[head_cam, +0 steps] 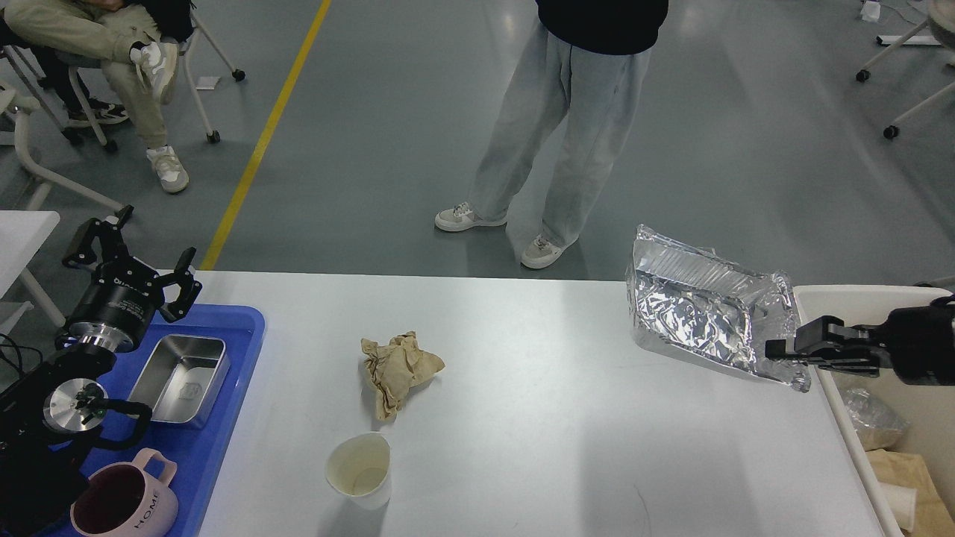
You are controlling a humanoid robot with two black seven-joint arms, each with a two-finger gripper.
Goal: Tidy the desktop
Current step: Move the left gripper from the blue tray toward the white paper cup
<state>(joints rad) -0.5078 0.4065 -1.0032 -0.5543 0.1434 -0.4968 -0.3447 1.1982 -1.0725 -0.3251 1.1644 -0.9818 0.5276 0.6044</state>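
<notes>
The desktop [567, 418] is a large white tabletop filling the lower view. On it lie a crumpled brown paper [399, 368] near the middle and a white paper cup [360, 468] standing upright in front of it. My right gripper [780, 350] comes in from the right and is shut on the near corner of a crumpled aluminium foil tray [705, 306], holding it tilted above the desktop's right end. My left gripper [138, 257] is open and empty above the far edge of the blue tray.
A blue plastic tray [239, 335] at the left holds a steel box [179, 377] and a pink mug [123, 503]. An off-white bin [843, 298] with trash stands past the right edge. A person [552, 142] stands behind the table; another sits at far left.
</notes>
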